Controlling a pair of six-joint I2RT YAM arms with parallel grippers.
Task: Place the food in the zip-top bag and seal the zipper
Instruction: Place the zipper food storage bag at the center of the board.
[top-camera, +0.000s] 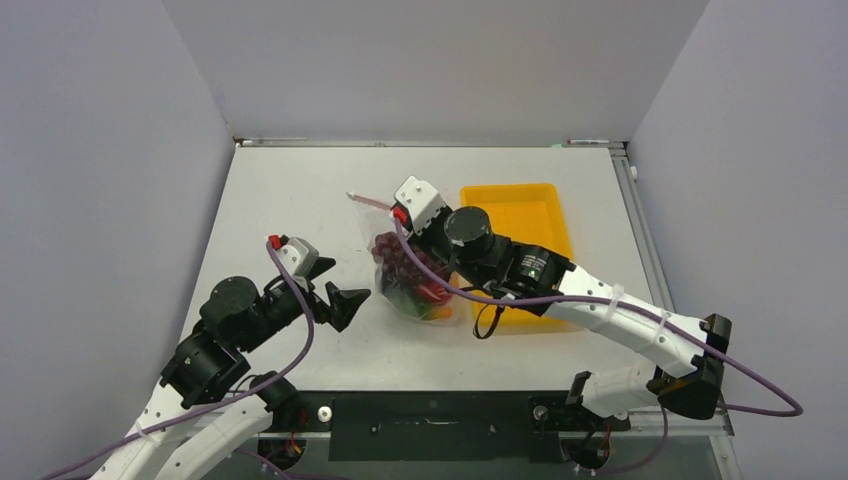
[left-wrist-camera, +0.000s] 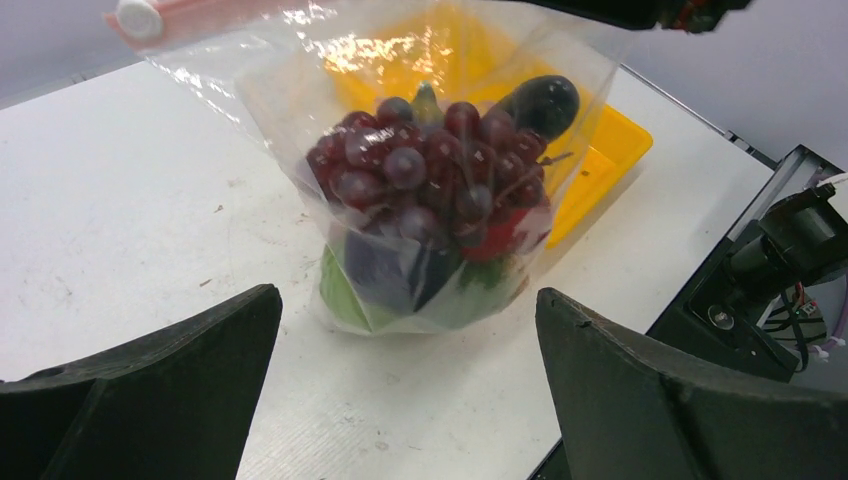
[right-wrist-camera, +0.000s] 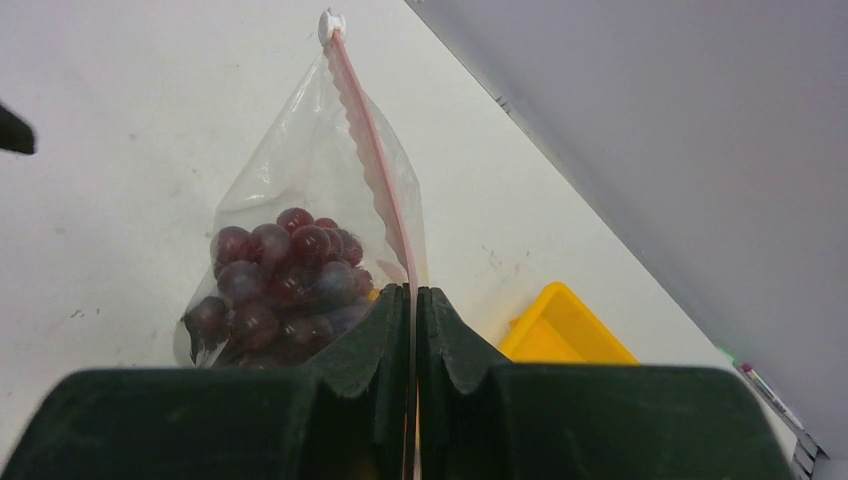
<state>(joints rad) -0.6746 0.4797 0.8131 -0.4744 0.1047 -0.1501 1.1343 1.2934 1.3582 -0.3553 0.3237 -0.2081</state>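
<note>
Right wrist and top external show right hand (right-wrist-camera: 412, 330) pinching zipper (right-wrist-camera: 374, 170).

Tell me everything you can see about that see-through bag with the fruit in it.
The zip-top bag is thin, clear, floppy plastic, glossy and creased. A pink zipper runs along its top edge, looking pressed closed, with a white slider at the far end. It hangs upright, its bottom clear of the white table. The right gripper pinches the zipper strip, holding it up. Inside sit dark red grapes, a dark eggplant, and a green piece and a red piece low down.
</note>
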